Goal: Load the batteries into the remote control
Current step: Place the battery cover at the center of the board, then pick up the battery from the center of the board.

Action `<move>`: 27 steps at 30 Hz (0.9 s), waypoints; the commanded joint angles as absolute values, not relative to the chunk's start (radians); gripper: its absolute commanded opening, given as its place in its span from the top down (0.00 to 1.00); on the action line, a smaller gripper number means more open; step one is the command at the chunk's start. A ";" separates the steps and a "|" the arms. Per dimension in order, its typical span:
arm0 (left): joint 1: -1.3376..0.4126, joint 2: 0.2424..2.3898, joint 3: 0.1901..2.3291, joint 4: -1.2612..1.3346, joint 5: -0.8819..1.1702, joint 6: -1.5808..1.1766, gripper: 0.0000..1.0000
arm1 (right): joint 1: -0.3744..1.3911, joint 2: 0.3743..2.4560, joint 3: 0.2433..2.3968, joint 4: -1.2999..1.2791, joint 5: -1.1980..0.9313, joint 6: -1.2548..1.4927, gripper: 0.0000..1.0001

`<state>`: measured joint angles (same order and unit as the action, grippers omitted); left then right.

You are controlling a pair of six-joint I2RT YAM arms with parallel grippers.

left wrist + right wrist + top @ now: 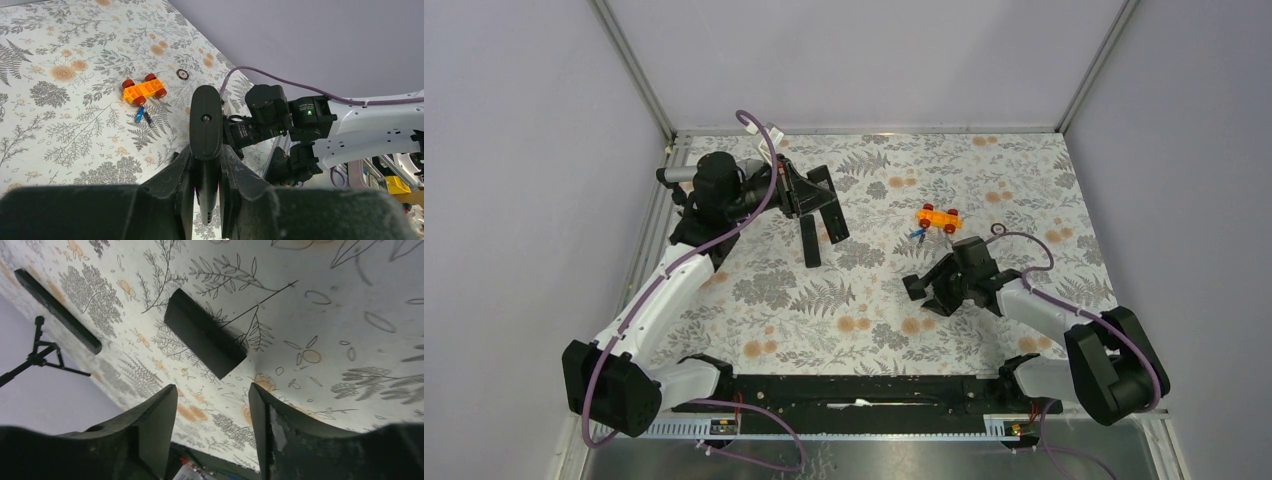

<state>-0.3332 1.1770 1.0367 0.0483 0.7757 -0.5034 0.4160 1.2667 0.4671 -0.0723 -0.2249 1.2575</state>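
My left gripper (206,155) (824,200) is shut on the remote control (206,120) (838,225), a slim black bar held crosswise above the cloth at the back left. Two small batteries (144,115) (916,235), one blue and one dark, lie beside an orange toy. My right gripper (212,390) (921,295) hovers low over the middle right of the cloth, open, with nothing between its fingers. Just ahead of its fingertips a small black cover (205,335) lies flat on the cloth.
An orange toy car with red wheels (938,218) (144,88) sits by the batteries. A second long black bar (810,243) (55,310) lies under the left gripper. A small dark ring (998,229) (183,75) lies right of the toy. Walls enclose the table (1044,180).
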 commanded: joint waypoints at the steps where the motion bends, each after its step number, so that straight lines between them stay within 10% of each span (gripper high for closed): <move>1: -0.328 1.143 1.041 0.124 0.784 -0.476 1.00 | 0.410 1.210 0.558 -0.200 -0.106 1.156 0.36; 8: -0.311 1.120 1.024 0.100 0.672 -0.481 1.00 | 0.405 1.290 0.749 -0.283 0.033 0.903 0.36; 17: -0.296 1.099 1.011 0.084 0.632 -0.494 1.00 | 0.403 1.659 1.164 -0.411 0.099 0.907 0.71; 27: -0.290 1.065 0.979 0.084 0.630 -0.497 1.00 | 0.403 1.960 1.435 -0.627 0.154 1.033 0.69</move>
